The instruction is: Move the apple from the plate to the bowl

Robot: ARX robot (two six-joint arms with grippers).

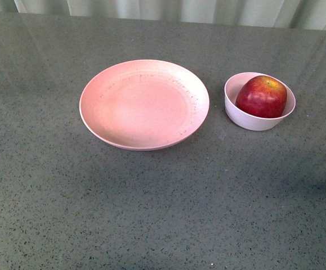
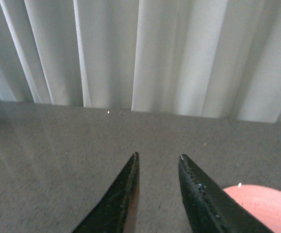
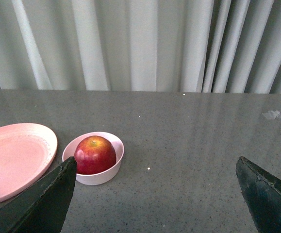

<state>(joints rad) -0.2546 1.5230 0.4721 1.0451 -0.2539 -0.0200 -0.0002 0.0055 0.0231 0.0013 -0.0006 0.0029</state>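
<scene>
Pink plate (image 1: 144, 104) mid-frame and bare, apple (image 1: 262, 96) in bowl (image 1: 259, 102) at right, my right gripper (image 3: 156, 194) wide open and empty, left gripper (image 2: 158, 160) slightly parted, empty.

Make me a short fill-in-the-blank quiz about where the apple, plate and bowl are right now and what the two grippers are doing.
1. The apple sits in the ____.
2. The plate holds ____.
3. In the front view, the bowl stands to the ____ of the plate, apart from it.
4. The right gripper has its jaws wide ____, and the left gripper is also open with nothing between its fingers.

Missing words: bowl; nothing; right; open
</scene>
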